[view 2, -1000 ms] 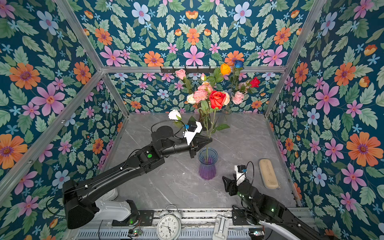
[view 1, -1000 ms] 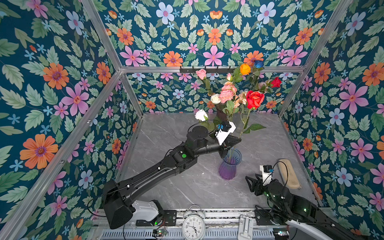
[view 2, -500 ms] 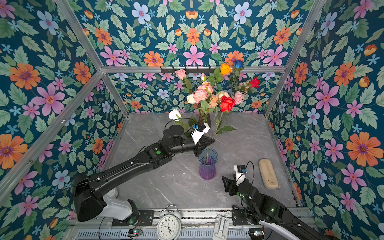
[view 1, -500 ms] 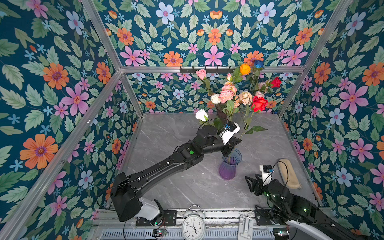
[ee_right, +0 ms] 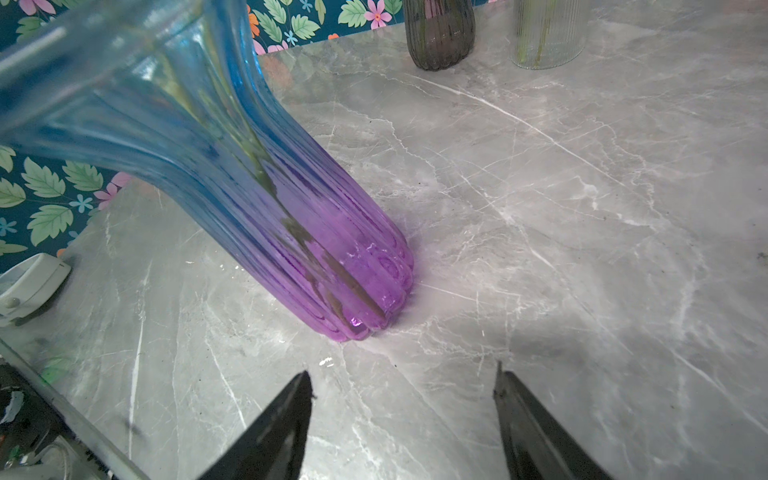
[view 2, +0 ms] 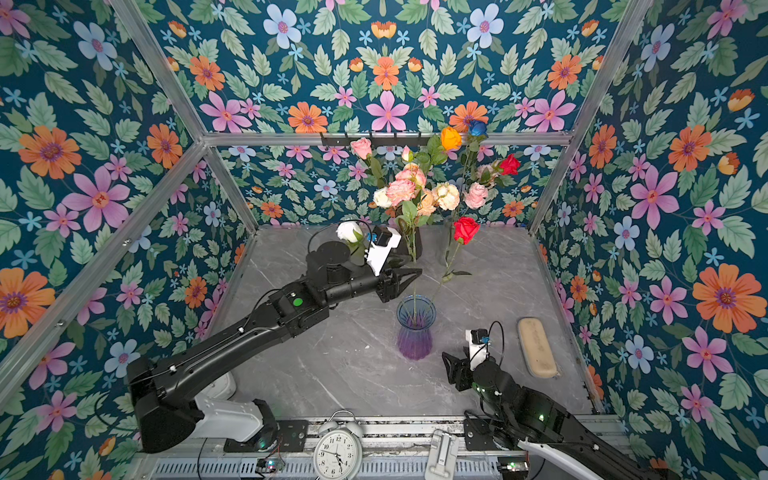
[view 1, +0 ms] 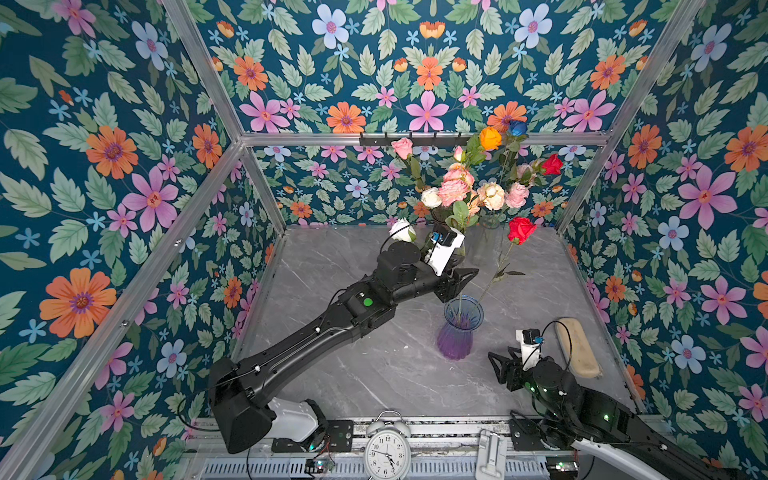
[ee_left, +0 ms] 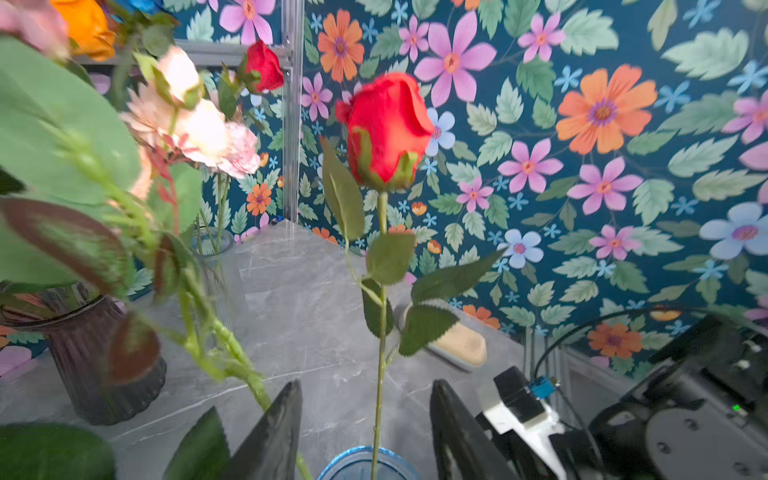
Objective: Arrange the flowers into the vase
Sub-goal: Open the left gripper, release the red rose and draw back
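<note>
The left hand (view 1: 461,284) is held just above the rim of the blue-purple vase (view 1: 456,336), jaws apart. In the left wrist view the red rose (ee_left: 388,129) stem is seen between the fingers (ee_left: 282,419), touched by neither. The stem is set in the vase and leans right in both top views, head well above the rim. The right hand (view 1: 500,368) is seen low over the tabletop (view 1: 374,374), right of the vase, jaws apart, nothing between them. The other flowers (view 1: 457,191) stand in the blue-purple vase too, and at the back in a dark vase (ee_right: 440,37) and a clear vase (ee_right: 548,37).
</note>
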You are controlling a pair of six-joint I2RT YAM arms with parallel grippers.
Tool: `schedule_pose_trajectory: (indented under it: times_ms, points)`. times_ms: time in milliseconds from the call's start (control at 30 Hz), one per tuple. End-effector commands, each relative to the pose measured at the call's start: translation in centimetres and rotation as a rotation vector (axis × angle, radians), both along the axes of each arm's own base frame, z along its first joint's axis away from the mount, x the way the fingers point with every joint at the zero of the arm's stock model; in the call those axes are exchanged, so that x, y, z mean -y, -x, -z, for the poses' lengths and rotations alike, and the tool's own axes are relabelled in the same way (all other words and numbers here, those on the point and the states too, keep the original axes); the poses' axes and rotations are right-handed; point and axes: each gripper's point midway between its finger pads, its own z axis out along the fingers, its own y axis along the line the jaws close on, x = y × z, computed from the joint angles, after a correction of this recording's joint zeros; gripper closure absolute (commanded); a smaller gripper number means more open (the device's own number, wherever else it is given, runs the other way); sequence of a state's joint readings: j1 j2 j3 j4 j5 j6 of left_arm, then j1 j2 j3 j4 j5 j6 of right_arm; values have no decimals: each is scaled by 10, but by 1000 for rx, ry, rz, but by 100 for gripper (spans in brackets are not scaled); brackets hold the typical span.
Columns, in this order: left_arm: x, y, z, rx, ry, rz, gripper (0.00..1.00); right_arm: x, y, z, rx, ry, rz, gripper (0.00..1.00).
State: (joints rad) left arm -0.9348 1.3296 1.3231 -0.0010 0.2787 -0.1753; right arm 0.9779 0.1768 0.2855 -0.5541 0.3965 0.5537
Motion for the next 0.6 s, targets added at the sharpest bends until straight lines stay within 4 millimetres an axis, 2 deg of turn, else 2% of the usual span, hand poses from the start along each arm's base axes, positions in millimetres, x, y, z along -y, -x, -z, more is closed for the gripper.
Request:
schedule_pose_trajectory:
  times_ms: [0,67,167,233,300,400,467,567]
  points:
    - [-17,12,-15,-28,75,-7,48,-3,-2,-7,12,-16,3,27]
    - [-28,25,-21,-14,117,17,48,-3,-2,-9,6,-16,4,27]
    - [-46,42,-23,19,162,39,50,-9,0,-23,11,-60,-25,27]
    - [-58,45,-17,29,162,12,52,-13,2,-38,26,-97,-43,26]
    - [-68,45,-3,25,140,-24,54,-16,3,-58,53,-130,-66,26]
    - [-79,47,18,12,103,-55,55,-20,4,-74,83,-122,-103,25]
    - [-83,48,32,-2,81,-67,56,-25,4,-72,89,-82,-131,20]
    - [-87,53,57,-24,50,-58,56,-51,8,-53,83,-46,-261,4]
